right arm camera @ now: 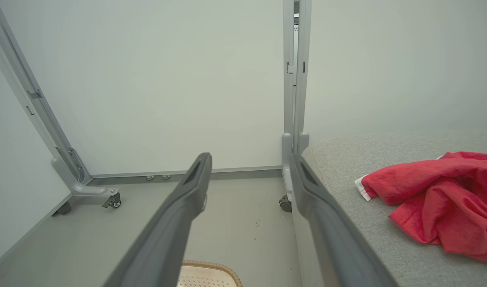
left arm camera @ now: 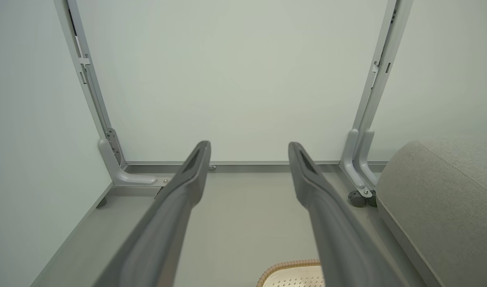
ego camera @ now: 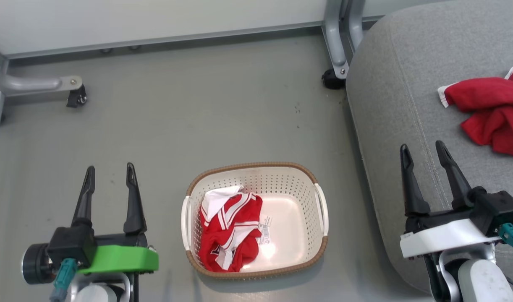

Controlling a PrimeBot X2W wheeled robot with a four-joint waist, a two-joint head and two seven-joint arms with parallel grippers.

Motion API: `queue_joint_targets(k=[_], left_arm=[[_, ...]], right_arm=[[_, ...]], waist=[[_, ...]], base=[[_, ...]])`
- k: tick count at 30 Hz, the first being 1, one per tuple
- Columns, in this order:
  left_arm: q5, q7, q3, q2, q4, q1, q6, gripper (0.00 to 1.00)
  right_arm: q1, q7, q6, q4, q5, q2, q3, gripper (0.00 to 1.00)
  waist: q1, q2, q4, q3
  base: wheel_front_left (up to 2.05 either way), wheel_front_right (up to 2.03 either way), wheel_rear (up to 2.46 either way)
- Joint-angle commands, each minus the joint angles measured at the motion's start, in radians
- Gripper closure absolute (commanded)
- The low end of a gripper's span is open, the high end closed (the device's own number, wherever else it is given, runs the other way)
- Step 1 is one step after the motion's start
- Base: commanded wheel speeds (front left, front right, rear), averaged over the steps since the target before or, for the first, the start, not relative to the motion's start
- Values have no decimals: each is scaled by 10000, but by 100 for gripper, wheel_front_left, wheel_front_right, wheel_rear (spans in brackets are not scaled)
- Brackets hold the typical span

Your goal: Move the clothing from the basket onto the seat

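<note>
You have one plain grey floor (ego camera: 197,105) under everything. One large grey woven-fabric upholstered seat (ego camera: 407,105) with rounded edges stands to the right of the one cream perforated plastic laundry basket (ego camera: 252,165), which has a brown woven rim and two white side handles; seat and basket are near each other but apart.

Count two pieces of bright red fabric clothing with white trim. One crumpled red garment (ego camera: 235,235) with white stripes lies inside the basket, bunched against its left wall. The other red garment (ego camera: 491,113) lies on the seat, well to the right of the basket and beyond it, cut off by the head view's edge.

You have two grippers, both spread wide and empty. The left gripper (ego camera: 109,167) hangs over the floor just left of the basket. The right gripper (ego camera: 422,147) hangs to the basket's right, over the seat's near edge.

Two black casters (ego camera: 332,79) on grey frame legs sit beyond the basket, one to each side. One small paper label (ego camera: 265,228) lies on the basket's floor beside the garment.
</note>
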Motion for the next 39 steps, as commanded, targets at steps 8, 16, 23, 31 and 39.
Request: queue_joint_targets(k=[8, 16, 23, 31, 39], left_arm=[[345, -6, 136, -305, 284, 776, -357, 0], [480, -6, 219, -464, 689, 1093, -636, 0], [635, -6, 300, -637, 884, 1184, -726, 0], [832, -7, 337, -717, 1114, 1173, -803, 0], [940, -7, 411, -796, 1245, 1034, -856, 0]], right_arm=[[794, 374, -10, -289, -1, -6, 155, 0], [1269, 631, -10, -481, -29, 4, 243, 0], [1432, 831, -10, -610, -51, 9, 324, 0], [1498, 996, -10, -678, -12, 9, 354, 0], [1528, 1056, -10, -726, 6, 10, 288, 0]], waist=[[0, 0, 97, -707], [0, 0, 119, -1071], [0, 0, 171, -1234], [0, 0, 204, -1347], [0, 0, 267, -1390]], base=[[0, 0, 0], [0, 0, 0], [0, 0, 0], [0, 0, 0], [0, 0, 0]])
